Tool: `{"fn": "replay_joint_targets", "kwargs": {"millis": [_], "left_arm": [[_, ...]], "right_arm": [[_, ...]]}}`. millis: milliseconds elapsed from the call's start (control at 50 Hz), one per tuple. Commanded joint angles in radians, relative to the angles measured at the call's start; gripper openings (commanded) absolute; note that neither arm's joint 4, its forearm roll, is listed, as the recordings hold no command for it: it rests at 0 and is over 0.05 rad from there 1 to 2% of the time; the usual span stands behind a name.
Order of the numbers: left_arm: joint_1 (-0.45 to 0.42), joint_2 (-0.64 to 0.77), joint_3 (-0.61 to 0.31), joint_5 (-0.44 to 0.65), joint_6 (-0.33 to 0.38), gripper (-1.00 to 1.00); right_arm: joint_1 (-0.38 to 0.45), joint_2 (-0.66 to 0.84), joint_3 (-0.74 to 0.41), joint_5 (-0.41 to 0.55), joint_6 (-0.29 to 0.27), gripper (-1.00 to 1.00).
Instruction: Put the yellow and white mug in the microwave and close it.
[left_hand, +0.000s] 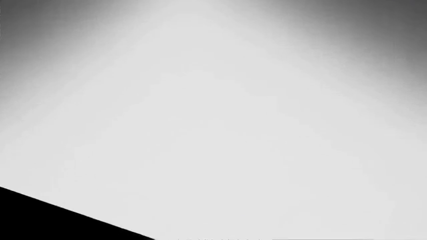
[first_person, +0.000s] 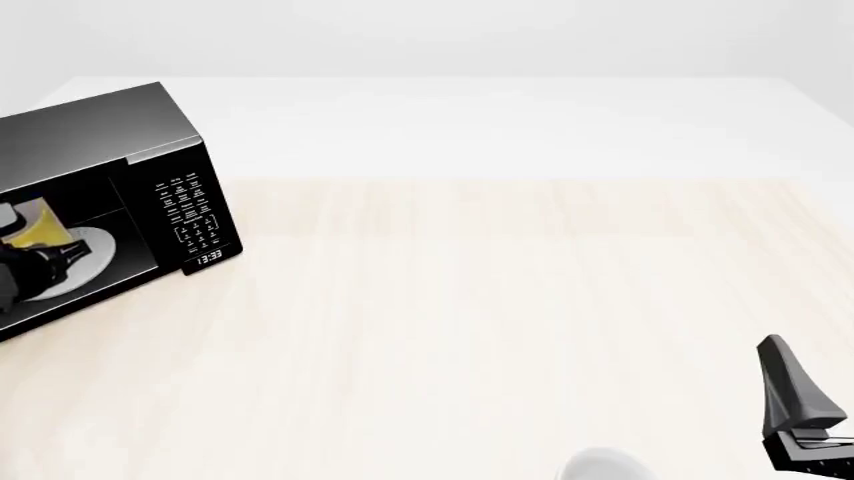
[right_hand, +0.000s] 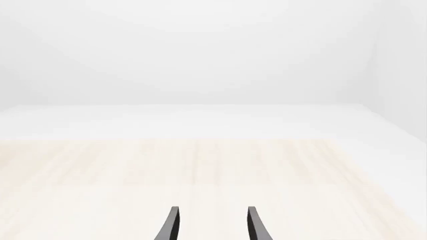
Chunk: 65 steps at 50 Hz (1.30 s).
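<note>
The black microwave (first_person: 94, 125) stands at the table's far left, keypad panel toward the middle, and I can see into its cavity. Inside, the yellow and white mug (first_person: 43, 228) sits over the white turntable plate (first_person: 91, 260). My left gripper (first_person: 38, 266) is a dark shape reaching into the cavity just in front of the mug; its jaws do not show clearly. The left wrist view gives only a pale blurred surface with a black wedge (left_hand: 53, 220) in one corner. My right gripper (first_person: 801, 420) hovers near the front right edge, open and empty (right_hand: 210, 225).
The light wooden table (first_person: 507, 300) stretches from the microwave to the right arm. A white rounded shape (first_person: 603, 467) shows at the front edge. The microwave's door is cut off by the picture's left edge.
</note>
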Motion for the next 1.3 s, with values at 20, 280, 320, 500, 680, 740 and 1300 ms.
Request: {"fn": "replay_joint_targets", "kwargs": {"millis": [20,280,320,500,680,740,1300], "left_arm": [[0.003,-0.004,0.003,-0.002,0.006,-1.0],[-0.003,-0.007,0.001,-0.002,0.006,1.0],[-0.005,-0.008,0.001,-0.003,0.008,1.0],[-0.002,-0.028,0.016,-0.006,0.015,1.0],[0.009,-0.074,0.072,-0.019,0.037,1.0],[0.01,-0.094,0.088,-0.016,0.039,1.0],[0.008,-0.292,0.212,0.018,0.042,1.0]], "right_arm": [[0.0,0.0,0.0,0.0,0.0,1.0],[-0.001,0.0,0.0,0.0,0.0,1.0],[-0.001,0.0,0.0,0.0,0.0,1.0],[-0.001,0.0,0.0,0.0,0.0,1.0],[-0.001,0.0,0.0,0.0,0.0,1.0],[-0.001,0.0,0.0,0.0,0.0,1.0],[-0.002,0.0,0.0,0.0,0.0,1.0]]}}
